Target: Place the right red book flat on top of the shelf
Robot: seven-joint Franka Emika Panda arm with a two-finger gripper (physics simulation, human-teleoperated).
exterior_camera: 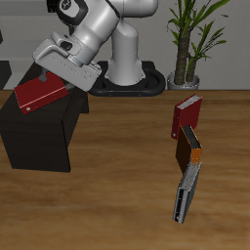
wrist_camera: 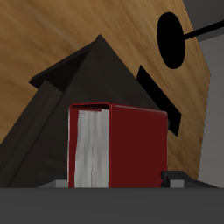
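Gripper (exterior_camera: pixel 61 78) clamped on the right red book (exterior_camera: pixel 40 93), holding it tilted in the air just above the shelf (exterior_camera: pixel 39 137), not lying flat on it. Book's lower corner looks very close to the black top, can't tell if touching. From the wrist view, same book (wrist_camera: pixel 131 149) seen end-on, pale page edges on one side, dark red cover on the other, with the shelf (wrist_camera: pixel 87 83) right underneath as a black wedge against the wooden table (wrist_camera: pixel 52 35).

Further along the table (exterior_camera: pixel 117 166), well apart from the shelf: second red book (exterior_camera: pixel 187 116) standing upright, brown book (exterior_camera: pixel 189 153) with orange spine just in front of it, then a grey book (exterior_camera: pixel 185 195) nearer the table's front edge. Potted plant (exterior_camera: pixel 190 39) at the back beside the robot base (exterior_camera: pixel 125 68)
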